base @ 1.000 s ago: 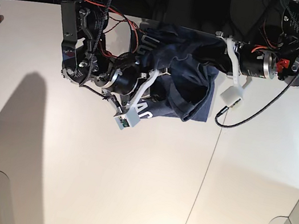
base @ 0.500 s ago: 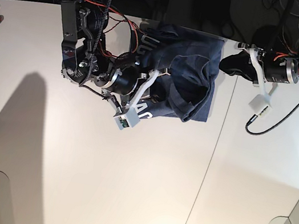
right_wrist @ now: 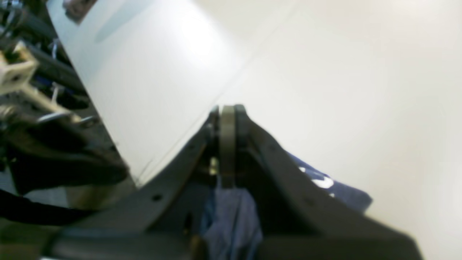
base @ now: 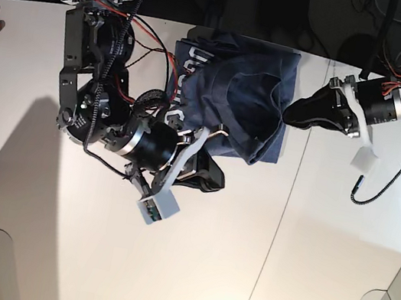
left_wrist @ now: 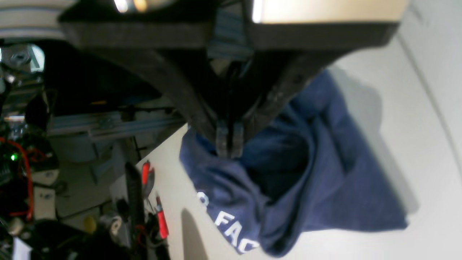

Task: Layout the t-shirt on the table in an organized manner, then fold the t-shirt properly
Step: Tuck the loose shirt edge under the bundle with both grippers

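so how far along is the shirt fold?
Early. Done: nothing laid flat; the t-shirt lies bunched near the table's far edge. In hand: right pincer is shut on shirt fabric; left pincer is shut and empty beside it. Left: spreading, then all folds.

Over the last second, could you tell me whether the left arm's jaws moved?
Yes. The left gripper pulled off the t-shirt, rightward across the table seam.
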Robot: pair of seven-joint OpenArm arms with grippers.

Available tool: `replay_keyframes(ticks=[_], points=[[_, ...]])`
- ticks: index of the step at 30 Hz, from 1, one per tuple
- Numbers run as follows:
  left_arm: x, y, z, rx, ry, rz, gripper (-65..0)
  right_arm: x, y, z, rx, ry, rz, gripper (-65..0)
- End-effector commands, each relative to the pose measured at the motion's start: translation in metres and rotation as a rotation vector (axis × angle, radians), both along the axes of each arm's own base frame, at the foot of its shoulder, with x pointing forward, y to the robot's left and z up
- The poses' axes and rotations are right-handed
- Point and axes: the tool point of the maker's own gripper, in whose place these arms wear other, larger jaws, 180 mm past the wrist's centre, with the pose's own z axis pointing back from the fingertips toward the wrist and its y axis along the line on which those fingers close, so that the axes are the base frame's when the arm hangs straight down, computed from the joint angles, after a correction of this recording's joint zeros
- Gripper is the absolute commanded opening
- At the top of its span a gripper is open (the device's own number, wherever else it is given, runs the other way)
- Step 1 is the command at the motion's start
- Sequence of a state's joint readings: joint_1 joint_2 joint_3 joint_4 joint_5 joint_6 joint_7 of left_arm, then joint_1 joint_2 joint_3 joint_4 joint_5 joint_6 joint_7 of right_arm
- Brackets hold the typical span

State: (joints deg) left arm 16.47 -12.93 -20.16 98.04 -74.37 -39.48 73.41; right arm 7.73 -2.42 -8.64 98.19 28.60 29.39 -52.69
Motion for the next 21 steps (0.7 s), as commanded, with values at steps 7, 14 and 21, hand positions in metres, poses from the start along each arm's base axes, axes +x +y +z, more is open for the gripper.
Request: replay_keyframes(ticks=[7, 14, 21], points=[[0.033, -0.028, 0.017, 0.014, -0.127, -0.031, -65.0, -0.045, 0.014, 0.011, 0.107, 0.056, 0.090, -65.0], [0.051, -0.042, 0.035, -0.030, -0.194, -0.028, -65.0, -0.098, 0.005, -0.009, 0.091, 0.141, 0.098, -65.0], [0.049, -0.056, 0.025, -0.064, -0.157, -0.048, -65.0, -0.134, -0.027, -0.033, -0.060, 0.163, 0.077, -65.0]])
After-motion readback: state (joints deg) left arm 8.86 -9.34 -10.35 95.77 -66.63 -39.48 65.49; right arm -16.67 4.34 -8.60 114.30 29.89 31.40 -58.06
